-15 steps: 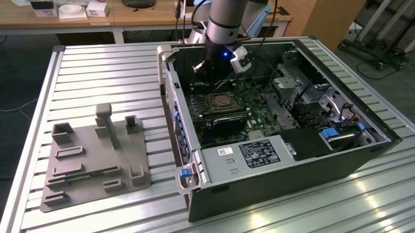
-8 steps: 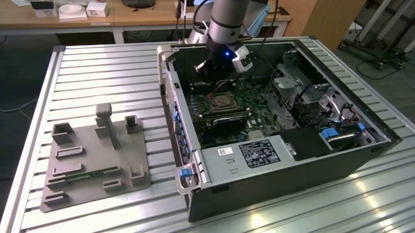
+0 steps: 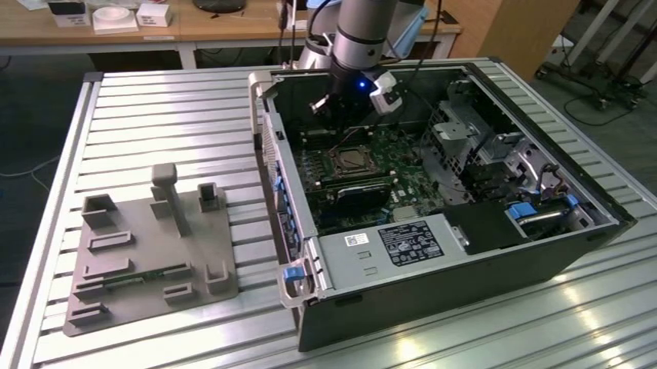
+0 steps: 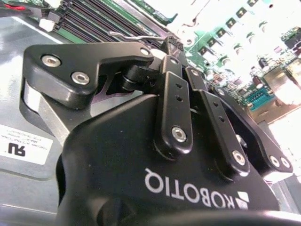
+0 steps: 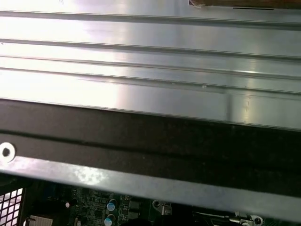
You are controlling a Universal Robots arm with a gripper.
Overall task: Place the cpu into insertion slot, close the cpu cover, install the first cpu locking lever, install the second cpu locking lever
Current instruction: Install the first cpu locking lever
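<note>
Jaws hidden behind gripper (image 4: pixel 170 44) body, cpu (image 3: pixel 355 161) seated in insertion slot (image 3: pixel 331 164)

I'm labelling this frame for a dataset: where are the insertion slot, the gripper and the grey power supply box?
insertion slot (image 3: pixel 350 160), exterior view, on the middle of the square socket in the green board.
gripper (image 3: pixel 320 104), exterior view, at its dark tip above the board.
power supply box (image 3: pixel 382 247), exterior view, on its grey top face.

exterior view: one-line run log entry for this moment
pincer: inside open pc case, above motherboard | cpu socket: below pincer, apart | grasp: unclear
</note>
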